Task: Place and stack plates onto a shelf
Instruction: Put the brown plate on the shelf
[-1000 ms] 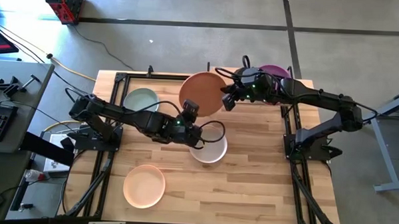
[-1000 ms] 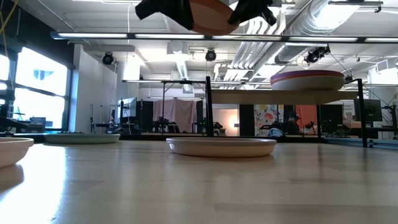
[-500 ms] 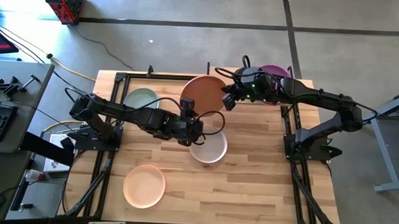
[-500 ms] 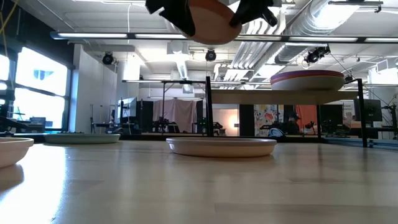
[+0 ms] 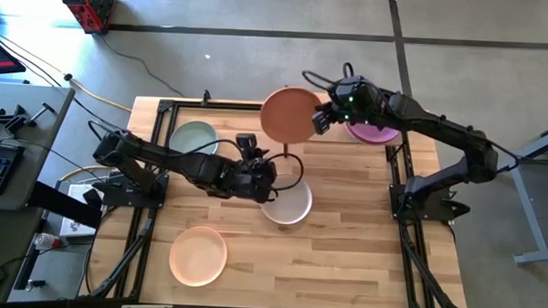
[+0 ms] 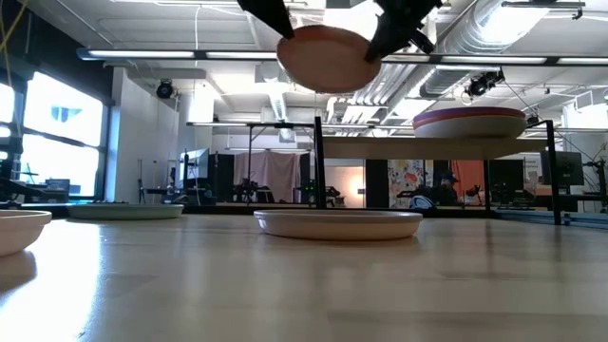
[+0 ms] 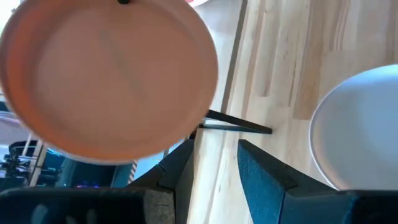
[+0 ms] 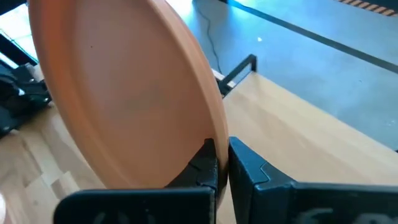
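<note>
The right gripper [image 5: 322, 120], pinching the terracotta plate [image 5: 289, 117] by its rim, should level it above the shelf [image 6: 432, 147] before release.

Five plates: terracotta [image 5: 292, 116], sage green [image 5: 194, 137], white [image 5: 286, 204], peach [image 5: 198, 256], magenta [image 5: 375, 133]. Two arms.

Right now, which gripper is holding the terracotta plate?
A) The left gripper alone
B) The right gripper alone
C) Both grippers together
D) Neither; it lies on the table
B: the right gripper pinches the rim of the terracotta plate between its fingers in the right wrist view, while the left gripper sits open below and apart from the plate, which is raised above the table.
</note>
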Motion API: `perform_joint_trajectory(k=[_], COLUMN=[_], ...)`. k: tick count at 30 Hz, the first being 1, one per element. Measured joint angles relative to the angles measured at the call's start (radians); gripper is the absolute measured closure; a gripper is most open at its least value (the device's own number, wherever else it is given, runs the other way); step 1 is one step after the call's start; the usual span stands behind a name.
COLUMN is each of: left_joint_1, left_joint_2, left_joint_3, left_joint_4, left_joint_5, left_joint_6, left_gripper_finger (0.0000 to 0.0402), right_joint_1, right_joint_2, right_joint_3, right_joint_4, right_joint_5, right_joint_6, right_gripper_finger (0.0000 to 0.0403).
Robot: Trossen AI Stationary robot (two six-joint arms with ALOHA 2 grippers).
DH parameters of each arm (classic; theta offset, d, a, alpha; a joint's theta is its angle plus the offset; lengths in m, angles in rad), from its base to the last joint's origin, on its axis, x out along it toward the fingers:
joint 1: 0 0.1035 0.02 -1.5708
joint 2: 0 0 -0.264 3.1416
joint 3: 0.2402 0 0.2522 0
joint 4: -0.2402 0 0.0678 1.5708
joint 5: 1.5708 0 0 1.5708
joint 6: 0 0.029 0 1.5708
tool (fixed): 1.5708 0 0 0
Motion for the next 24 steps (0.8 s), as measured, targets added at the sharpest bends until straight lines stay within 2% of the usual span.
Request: perform_joint_trajectory(k=[7, 14, 19, 24], left_joint_1=[-0.026, -0.053, -0.070, -0.074], left_joint_2=[-0.012, -0.013, -0.013, -0.013], left_joint_3=[0.000, 0.000, 0.000, 0.000], left_joint_4=[0.002, 0.002, 0.002, 0.001], left_joint_5=[-0.008, -0.006, -0.005, 0.008], left_joint_6=[-0.082, -0.138, -0.176, -0.184], left_gripper_finger=[0.0291, 0.0291, 0.0291, 0.0291], right_joint_1=[-0.166, -0.297, -0.333, -0.335], right_joint_2=[0.000, 0.010, 0.060, 0.099], right_joint_3=[0.000, 0.000, 0.000, 0.000], right_joint_4=[-0.016, -0.107, -0.167, -0.178], right_joint_5=[-0.126, -0.222, -0.293, -0.296], right_joint_6=[-0.012, 0.001, 0.011, 0.022], right_gripper_finger=[0.0403, 0.0403, 0.0403, 0.0403])
